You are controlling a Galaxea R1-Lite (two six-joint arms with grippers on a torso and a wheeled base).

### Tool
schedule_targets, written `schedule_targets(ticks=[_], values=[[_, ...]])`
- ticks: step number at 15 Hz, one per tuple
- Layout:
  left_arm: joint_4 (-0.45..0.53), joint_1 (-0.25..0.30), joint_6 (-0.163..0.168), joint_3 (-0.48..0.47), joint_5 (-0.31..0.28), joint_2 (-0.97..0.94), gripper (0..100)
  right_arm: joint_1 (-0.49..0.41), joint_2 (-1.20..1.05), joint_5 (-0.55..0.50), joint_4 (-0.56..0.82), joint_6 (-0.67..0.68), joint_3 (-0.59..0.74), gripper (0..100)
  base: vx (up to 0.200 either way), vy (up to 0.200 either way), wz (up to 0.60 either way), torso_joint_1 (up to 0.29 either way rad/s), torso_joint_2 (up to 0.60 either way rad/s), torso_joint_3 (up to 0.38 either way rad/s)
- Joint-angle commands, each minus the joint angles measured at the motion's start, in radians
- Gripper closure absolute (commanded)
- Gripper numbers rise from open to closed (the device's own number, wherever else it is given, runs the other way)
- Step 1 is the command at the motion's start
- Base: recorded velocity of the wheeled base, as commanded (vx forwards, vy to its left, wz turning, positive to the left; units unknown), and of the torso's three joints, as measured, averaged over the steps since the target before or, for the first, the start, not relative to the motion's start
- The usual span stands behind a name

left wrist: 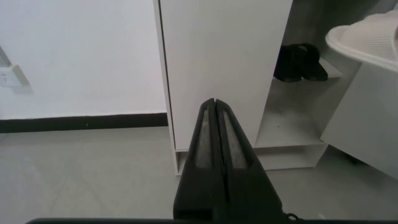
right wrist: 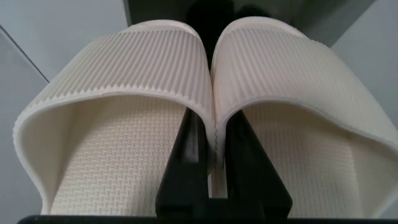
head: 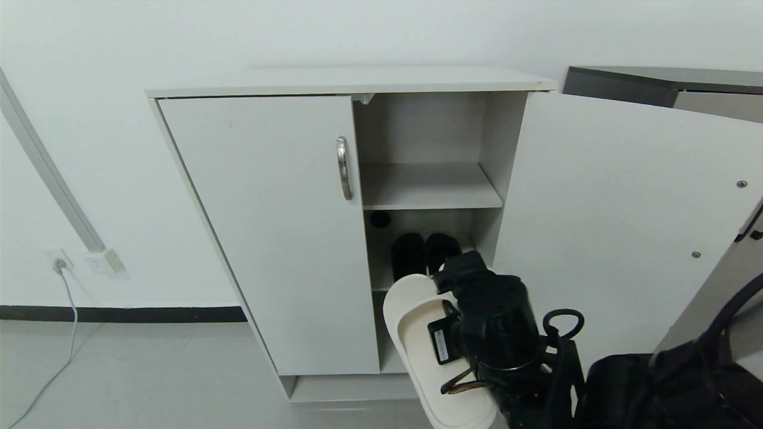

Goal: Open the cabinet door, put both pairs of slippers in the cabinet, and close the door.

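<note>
One black pair (head: 409, 256), partly behind white slippers (head: 411, 333)

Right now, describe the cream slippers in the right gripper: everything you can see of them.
The cream slippers are soft, foam-looking slides with ribbed straps and textured footbeds. They lie side by side, inner walls pinched together by the right gripper, shut on them. The pair hangs tilted before the cabinet's open side, toes toward the black slippers inside.
</note>
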Motion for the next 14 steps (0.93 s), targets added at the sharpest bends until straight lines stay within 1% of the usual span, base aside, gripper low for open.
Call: schedule_targets(ticks=[1, 2, 3, 5, 12, 14], values=[[0.000, 0.001, 0.000, 0.000, 0.000, 0.001, 100, 0.044, -0.045, -0.081, 0.190, 0.085, -0.173, 100, 0.000, 0.000, 0.00, 0.000, 0.00, 0.000], [0.000, 0.000, 0.000, 0.000, 0.000, 0.001, 100, 0.047, -0.053, -0.153, 0.271, 0.116, -0.254, 100, 0.000, 0.000, 0.00, 0.000, 0.00, 0.000], [0.000, 0.000, 0.000, 0.000, 0.000, 0.001, 100, 0.047, -0.053, -0.208, 0.311, 0.121, -0.318, 100, 0.000, 0.000, 0.00, 0.000, 0.00, 0.000], [0.000, 0.001, 0.000, 0.000, 0.002, 0.001, 100, 0.035, -0.051, -0.214, 0.315, 0.114, -0.357, 100, 0.000, 0.000, 0.00, 0.000, 0.00, 0.000], [0.000, 0.001, 0.005, 0.002, 0.003, 0.001, 100, 0.016, -0.042, -0.213, 0.315, 0.096, -0.380, 100, 0.000, 0.000, 0.00, 0.000, 0.00, 0.000], [0.000, 0.001, 0.000, 0.000, 0.002, 0.001, 100, 0.015, -0.040, -0.213, 0.315, 0.096, -0.378, 100, 0.000, 0.000, 0.00, 0.000, 0.00, 0.000]])
